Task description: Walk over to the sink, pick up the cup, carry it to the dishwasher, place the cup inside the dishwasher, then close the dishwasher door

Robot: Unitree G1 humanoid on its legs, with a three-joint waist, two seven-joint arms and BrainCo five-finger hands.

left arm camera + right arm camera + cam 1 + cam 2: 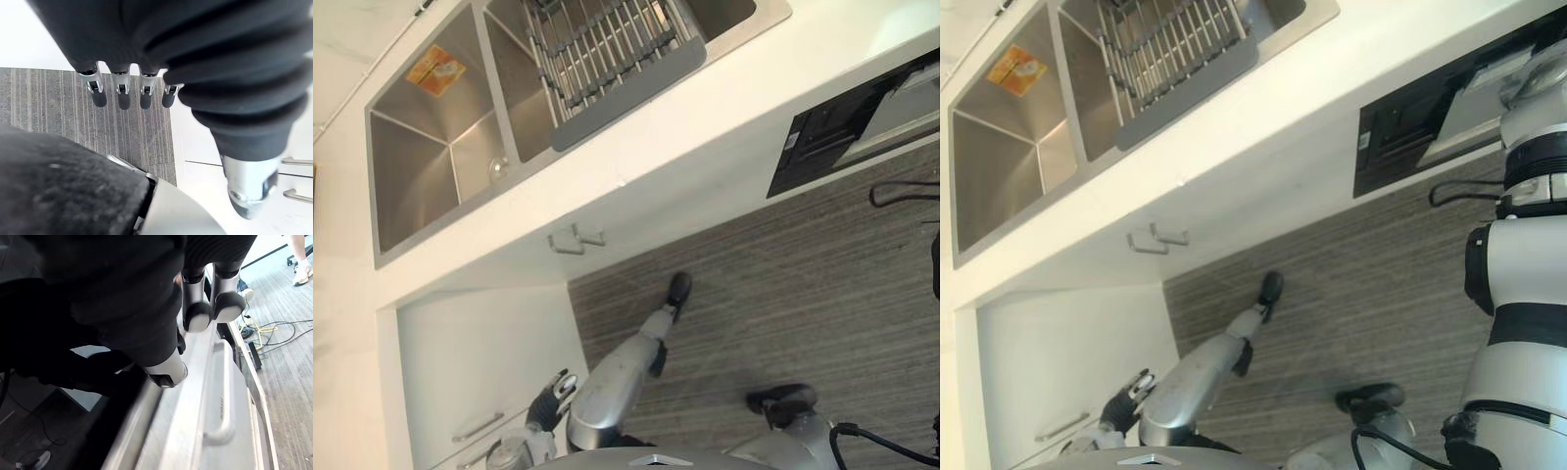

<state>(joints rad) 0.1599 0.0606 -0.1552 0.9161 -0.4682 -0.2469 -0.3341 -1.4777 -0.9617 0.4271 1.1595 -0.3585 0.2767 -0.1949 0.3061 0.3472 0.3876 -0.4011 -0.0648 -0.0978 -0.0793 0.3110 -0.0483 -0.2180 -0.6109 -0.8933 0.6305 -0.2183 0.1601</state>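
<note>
While the drain (497,168) looks to be down in the left basin of the sink (411,191), close by the divider, neither hand has anything in it. It's round and small, so I'm only fairly sure it's the drain. The other basin has a metal dish rack (607,49) in it, and there's an orange sticker (435,70) on the far wall of the left one.

The left hand (554,392) hangs low beside the white cabinet front, well away from the sink. Its fingers (121,95) are straight and spread a bit, pointing at the striped grey floor (783,294), with the thumb (247,188) off to the side.

The right hand (198,313) is over by the dishwasher (827,132), the dark unit under the white bench (705,147), right of the sink. Its fingers hang loose, not wrapped round anything, just above a silver-grey panel with a long handle (222,401). Can't tell if they're touching it. A person's shoe (303,270) shows on the floor past it.
</note>
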